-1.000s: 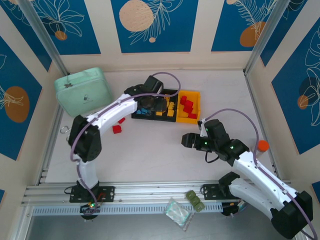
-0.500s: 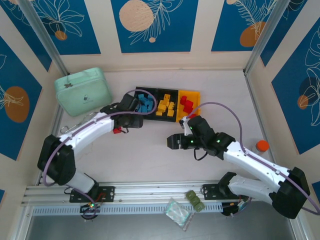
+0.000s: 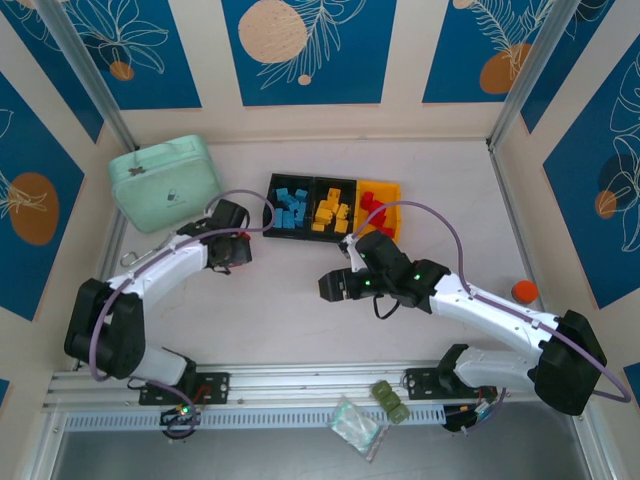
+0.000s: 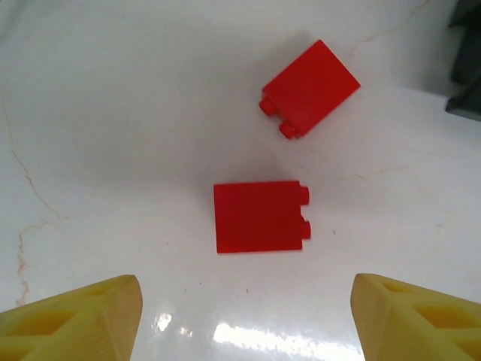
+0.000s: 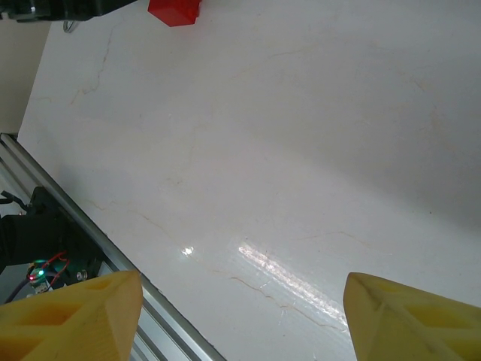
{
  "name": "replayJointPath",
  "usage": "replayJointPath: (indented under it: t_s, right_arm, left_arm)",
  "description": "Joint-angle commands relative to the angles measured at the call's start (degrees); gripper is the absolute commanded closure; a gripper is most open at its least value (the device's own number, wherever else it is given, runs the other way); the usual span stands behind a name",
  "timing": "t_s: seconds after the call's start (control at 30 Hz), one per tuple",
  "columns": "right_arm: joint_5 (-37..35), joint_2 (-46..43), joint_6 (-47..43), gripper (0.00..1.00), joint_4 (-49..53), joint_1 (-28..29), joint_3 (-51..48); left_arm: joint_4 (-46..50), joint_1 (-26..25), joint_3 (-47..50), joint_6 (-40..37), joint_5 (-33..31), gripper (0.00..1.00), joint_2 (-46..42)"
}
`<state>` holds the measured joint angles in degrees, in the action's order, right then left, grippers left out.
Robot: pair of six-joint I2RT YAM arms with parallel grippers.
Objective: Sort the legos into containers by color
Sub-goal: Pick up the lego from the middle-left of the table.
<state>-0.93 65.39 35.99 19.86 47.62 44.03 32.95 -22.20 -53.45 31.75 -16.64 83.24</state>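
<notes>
Looking down from the top camera, the containers (image 3: 313, 182) sit in a row at upper centre. Blue legos (image 3: 291, 210) fill the left bin, yellow legos (image 3: 332, 210) the middle one, red legos (image 3: 375, 205) the orange-yellow bin on the right. Just left of that row the left gripper (image 3: 230, 252) hovers below the mint-green case (image 3: 167, 182), and the right gripper (image 3: 332, 285) hangs over bare table at centre.

Over to the left wrist: jaws spread wide, nothing between them, yellow fingertips (image 4: 83, 316) in the bottom corners. Two loose red bricks lie apart on the white table, the centre brick (image 4: 259, 216) squared up and the upper-right brick (image 4: 310, 89) tilted.

Right wrist now: jaws released too, empty above bare table. A red brick (image 5: 174, 10) peeks in at the top edge, left of centre.
</notes>
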Motion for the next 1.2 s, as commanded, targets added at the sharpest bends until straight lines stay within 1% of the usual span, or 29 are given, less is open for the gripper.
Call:
replayJointPath:
  t_s: [0.0,0.17,0.33,0.37,0.43,0.5,0.57,0.6,0.73,0.9,1.03,1.17]
  right_arm:
    - [-0.45,-0.35,-0.47,0.29,-0.39,0.46,1.2]
    - [-1.29,-1.04,-0.13,0.29,0.16,0.45,0.62]
    - [-1.63,-1.05,-0.11,0.29,0.47,0.37,0.79]
    - [-1.62,-1.05,-0.08,0.29,0.53,0.24,0.82]
    - [-1.58,-0.81,-0.13,0.29,0.53,0.14,0.79]
    - [-1.56,-0.51,-0.04,0.29,0.45,0.1,0.97]
    - [-1.45,-0.27,0.09,0.29,0.28,0.02,0.92]
    - [-1.38,-0.17,0.06,0.29,0.12,0.02,0.87]
    - [-1.27,0.42,0.15,0.29,-0.24,-0.07,0.96]
    - [-1.83,0.14,0.1,0.29,-0.24,-0.07,0.97]
    - [-3.63,-0.71,0.22,0.29,1.53,-0.77,1.13]
    - [-4.71,-3.42,0.63,0.29,3.14,-2.8,0.11]
  left_arm:
    - [-3.37,1.1,0.55,1.36,-0.94,0.26,3.07]
    - [-5.99,1.5,-0.46,1.57,-0.82,0.25,7.74]
    - [-7.22,2.06,-0.98,1.92,-1.79,0.3,11.57]
    - [-7.48,2.19,-0.95,1.83,-1.88,0.32,12.2]
    - [-7.57,2.39,-1.26,1.41,-2.05,0.41,13.01]
    - [-7.72,2.42,-1.31,0.92,-1.39,0.56,13.16]
    - [-8.04,2.42,-0.93,0.68,-0.76,0.64,12.46]
    - [-7.97,2.42,-0.87,0.47,-0.58,0.66,11.95]
    - [-6.95,2.42,-0.38,-0.03,0.37,0.68,9.73]
    - [-5.84,1.45,1.01,-0.16,3.05,0.69,5.35]
    - [-4.77,-0.94,0.78,0.45,5.23,0.69,2.41]
    - [-3.69,-4.79,-1.57,1.3,7.07,0.69,1.57]
